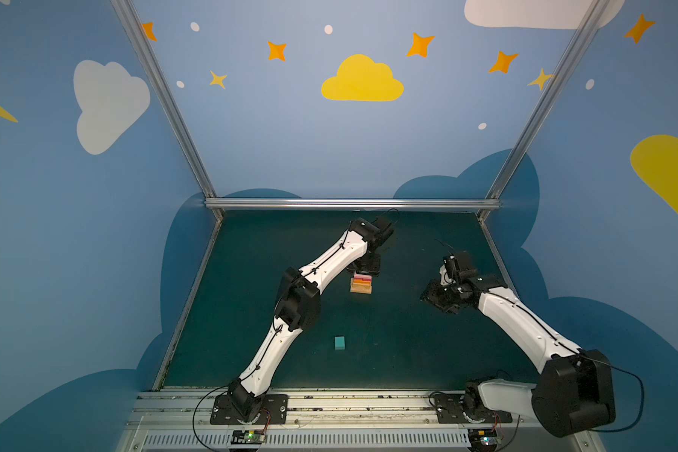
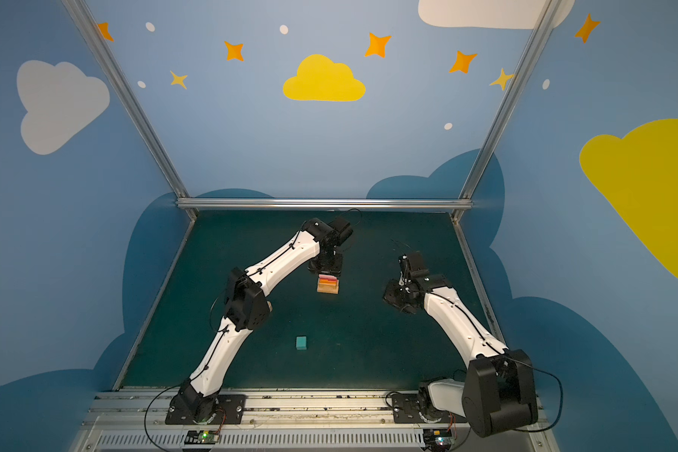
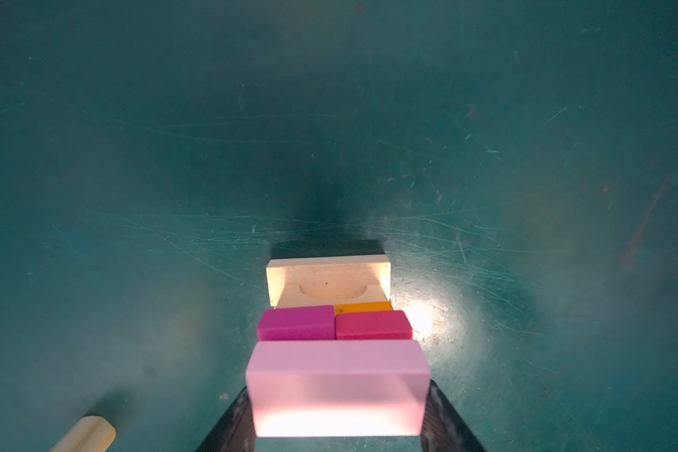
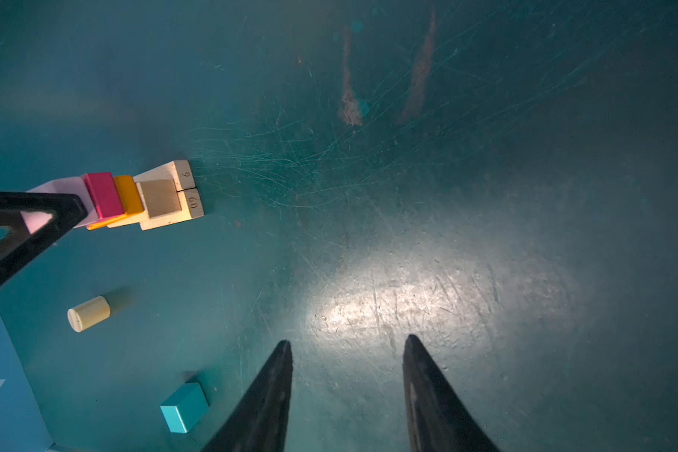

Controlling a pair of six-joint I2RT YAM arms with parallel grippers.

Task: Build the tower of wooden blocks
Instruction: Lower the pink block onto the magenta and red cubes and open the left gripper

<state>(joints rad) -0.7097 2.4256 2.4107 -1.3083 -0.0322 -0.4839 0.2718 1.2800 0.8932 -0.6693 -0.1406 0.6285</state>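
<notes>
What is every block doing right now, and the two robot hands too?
Wood block tower: standing, unfinished, magenta cube and red cube on top.
Pale pink oblong wood block: held just over the tower.
Left gripper: shut on the pink block.
Right gripper: open, empty.
Teal wood cube: loose on the green mat.
Tan wood cylinder: standing upright on the mat.
</notes>
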